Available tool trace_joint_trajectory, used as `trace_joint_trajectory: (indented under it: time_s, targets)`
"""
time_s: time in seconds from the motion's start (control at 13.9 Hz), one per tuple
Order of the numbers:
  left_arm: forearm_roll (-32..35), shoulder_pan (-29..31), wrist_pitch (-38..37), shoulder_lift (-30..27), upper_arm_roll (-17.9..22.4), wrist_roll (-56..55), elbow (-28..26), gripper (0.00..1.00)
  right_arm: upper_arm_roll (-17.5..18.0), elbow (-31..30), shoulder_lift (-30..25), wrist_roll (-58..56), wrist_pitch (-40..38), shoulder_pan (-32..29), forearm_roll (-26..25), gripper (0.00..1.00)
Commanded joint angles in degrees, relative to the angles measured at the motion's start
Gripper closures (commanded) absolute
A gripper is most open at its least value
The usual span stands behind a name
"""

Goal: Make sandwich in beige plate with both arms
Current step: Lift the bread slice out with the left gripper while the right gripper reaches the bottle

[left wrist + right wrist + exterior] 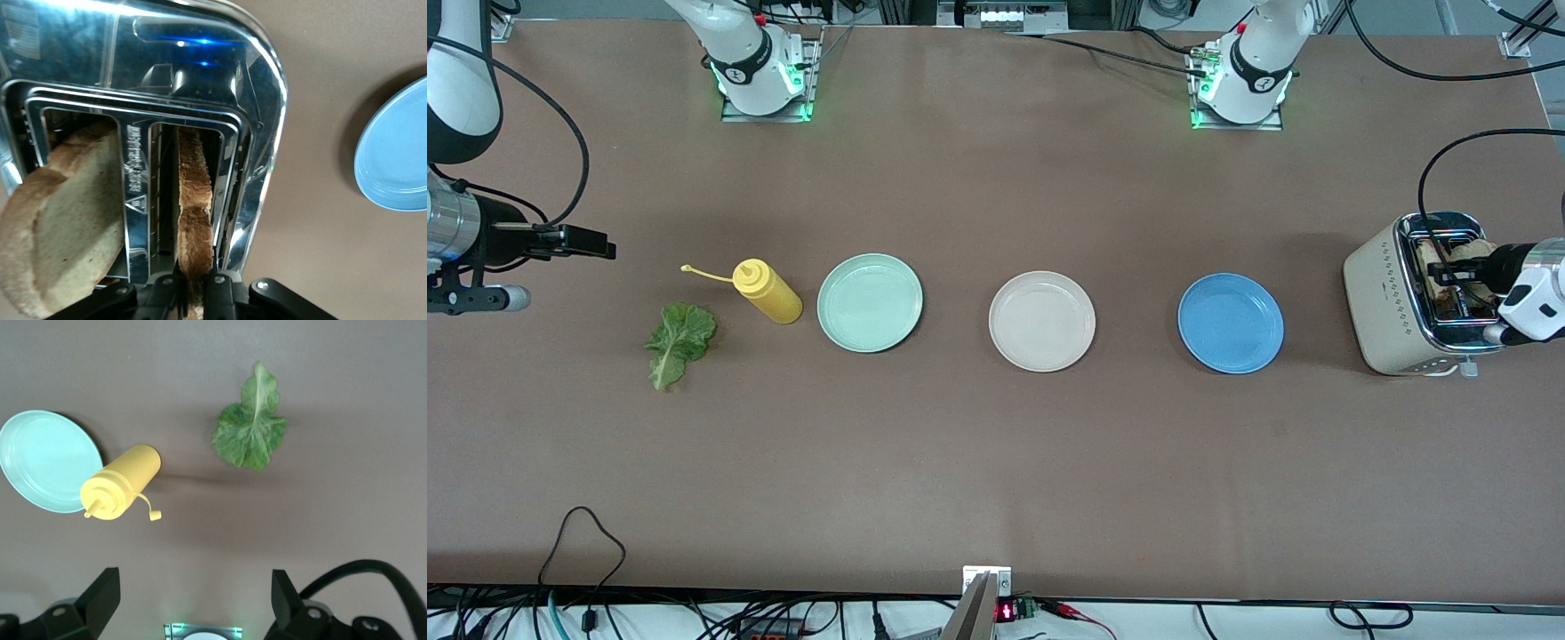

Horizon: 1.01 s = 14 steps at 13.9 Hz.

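While toast sits in toaster (1400, 307): I log an early stage.
Left gripper (195, 293): clamped on toast slice (195, 220) – not lifted.
Right gripper (193, 597): wide, waiting above table beside lettuce (679, 340).
Beige plate (1042, 321): bare, 9 o'clock of blue plate (1230, 323).

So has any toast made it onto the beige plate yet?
No: in the front view the beige plate lies bare, and both toast slices sit in the toaster, where the left claw grips one.
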Motion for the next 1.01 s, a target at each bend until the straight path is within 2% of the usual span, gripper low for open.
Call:
trace_joint_trajectory:
  time_s: [0.0,0.14,0.36,0.5,0.65,0.79,0.94]
  targets:
    - [0.50,0.58,-1.85,-3.12,-0.20,2.27,0.78,0.99,0.47,-2.95,-0.96,-1.97,-2.05,-0.37,0.13,0.00]
    - [0.59,0.49,-7.10,-4.71,-0.72,2.54,4.98,0.99,0.47,-8.05,-3.94,-2.86,-0.40,-0.46,0.13,0.00]
    - [-0.46,-0.82,-21.34,-4.71,-2.29,2.36,15.70,0.99,0.29,-20.16,-11.23,-6.71,7.85,-0.64,0.13,0.00]
    - [-0.64,-0.91,-27.50,-4.89,-8.60,1.75,19.76,0.99,0.12,-26.76,-15.10,-15.02,15.14,-1.42,0.13,0.00]
    - [-5.36,-0.91,-30.77,-5.15,-15.28,-0.35,20.39,0.99,0.12,-30.99,-16.26,-25.75,21.03,-3.35,0.30,0.00]
    - [-13.34,-1.09,-30.96,-4.80,-20.12,-2.81,18.12,0.99,-0.06,-32.50,-16.09,-34.55,23.95,-5.47,0.66,0.00]
    - [-17.85,-3.18,-27.64,-2.62,-25.22,-7.27,17.58,0.99,-0.58,-33.56,-15.65,-42.81,27.28,-5.65,0.92,0.00]
